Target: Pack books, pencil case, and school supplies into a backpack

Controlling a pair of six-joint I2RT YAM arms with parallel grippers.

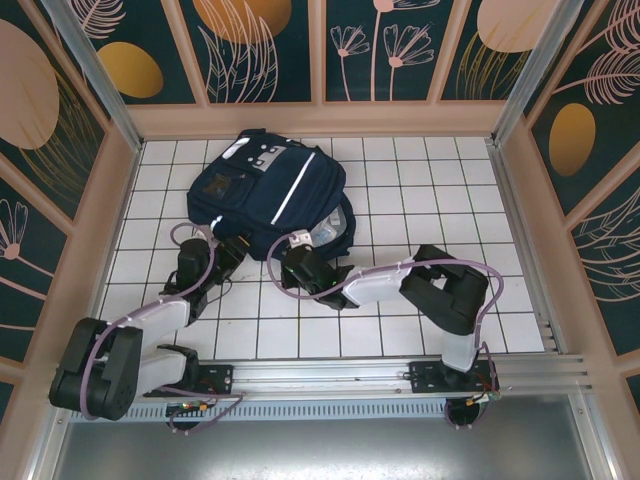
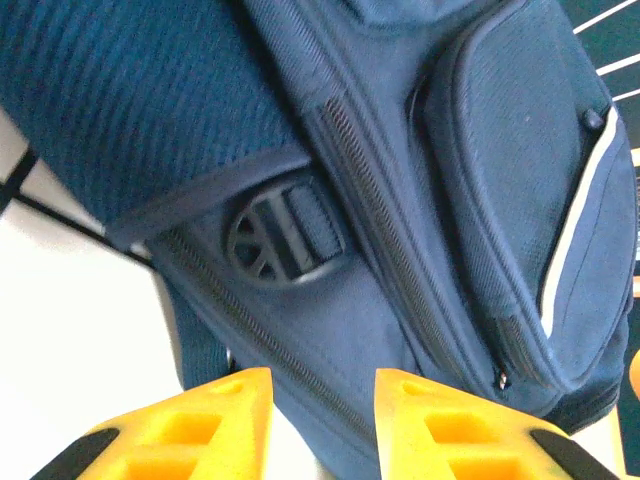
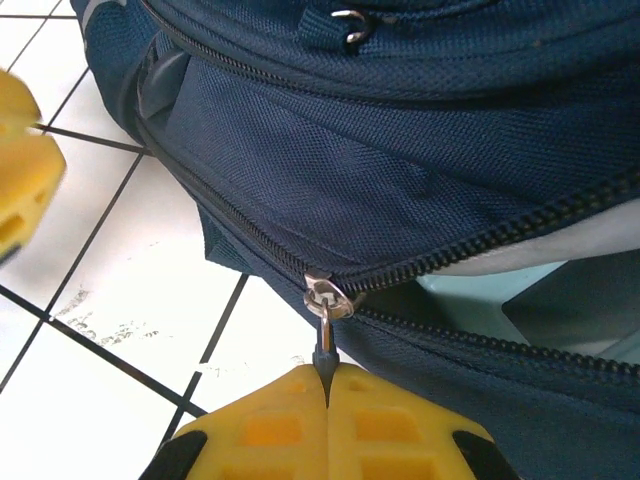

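Observation:
The navy backpack [image 1: 270, 195] lies flat on the white tiles, with its white stripe [image 1: 290, 195] facing up. My right gripper [image 3: 327, 385] is at the bag's near edge, shut on the dark pull tab [image 3: 325, 350] of the main zipper's silver slider [image 3: 328, 297]. To the right of the slider the zipper gapes, and something pale mint-green [image 3: 480, 285] shows inside. My left gripper [image 2: 323, 400] is at the bag's lower left corner with its yellow fingers [image 2: 225, 420] apart. Backpack fabric [image 2: 330, 330] lies in the gap, loose on the left side. A strap buckle [image 2: 280, 240] sits just beyond.
Wooden walls with painted panels [image 1: 320, 50] enclose the tiled floor [image 1: 430, 190] on three sides. A metal rail [image 1: 400, 375] carrying both arm bases runs along the near edge. A yellow finger of the left gripper [image 3: 25, 170] shows at the left of the right wrist view.

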